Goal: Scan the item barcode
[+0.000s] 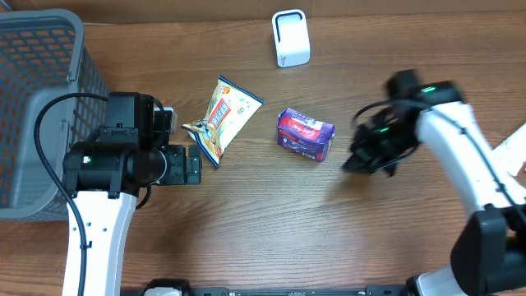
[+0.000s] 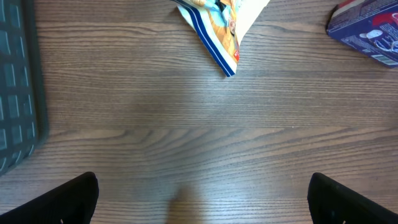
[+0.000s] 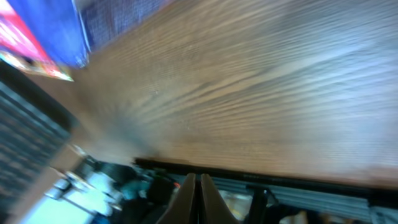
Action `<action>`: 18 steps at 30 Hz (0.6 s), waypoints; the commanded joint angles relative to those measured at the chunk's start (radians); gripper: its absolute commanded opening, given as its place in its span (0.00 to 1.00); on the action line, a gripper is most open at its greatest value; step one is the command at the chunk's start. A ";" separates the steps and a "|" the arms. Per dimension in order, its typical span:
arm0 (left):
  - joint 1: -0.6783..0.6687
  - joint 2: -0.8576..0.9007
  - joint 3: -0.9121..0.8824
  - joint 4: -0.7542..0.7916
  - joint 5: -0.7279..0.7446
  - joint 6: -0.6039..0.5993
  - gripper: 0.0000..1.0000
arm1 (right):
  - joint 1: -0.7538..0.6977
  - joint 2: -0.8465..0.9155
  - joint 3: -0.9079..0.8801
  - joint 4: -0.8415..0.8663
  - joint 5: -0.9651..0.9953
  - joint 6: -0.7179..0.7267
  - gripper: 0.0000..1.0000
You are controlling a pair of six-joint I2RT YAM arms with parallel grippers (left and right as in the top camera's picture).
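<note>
Right tool (image 3: 196,186) clenched empty near the purple box (image 1: 305,135), left tool (image 2: 202,199) released: you needed to open the right, straddle the box squarely, and present it to the scanner (image 1: 291,38) at the table's far edge.

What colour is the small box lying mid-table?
The box is purple with pink-red and white print; it shows best in the overhead view.

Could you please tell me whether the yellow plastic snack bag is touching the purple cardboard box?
Apart. The overhead view shows bare wooden table between the yellow plastic snack bag and the purple cardboard box.
</note>
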 commanded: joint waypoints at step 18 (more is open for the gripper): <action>0.006 0.003 0.000 0.001 0.000 -0.013 1.00 | 0.162 0.176 -0.021 0.421 -0.060 0.128 0.04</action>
